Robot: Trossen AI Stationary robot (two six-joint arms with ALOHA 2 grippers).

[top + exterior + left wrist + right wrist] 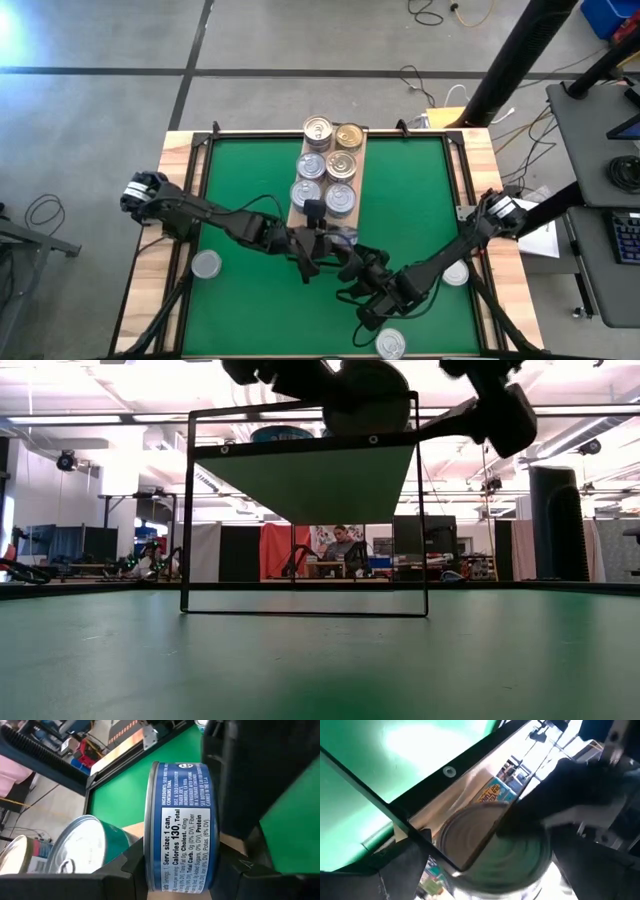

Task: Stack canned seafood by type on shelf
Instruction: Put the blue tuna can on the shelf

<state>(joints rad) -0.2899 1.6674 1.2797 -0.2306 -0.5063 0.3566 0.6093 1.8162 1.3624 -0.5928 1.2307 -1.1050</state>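
Green mat [250, 180] carries stray tins [206, 264] beside the shelf [358, 175].

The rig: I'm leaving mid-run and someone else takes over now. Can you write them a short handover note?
Left claw: shut on a blue-labelled can, held on edge near the shelf end.
Right claw: open, close by the left one.
Done: six cans in two rows on the shelf, one gold-topped.
Left: place the held can; loose cans remain on the green mat, at left, right and near edge.
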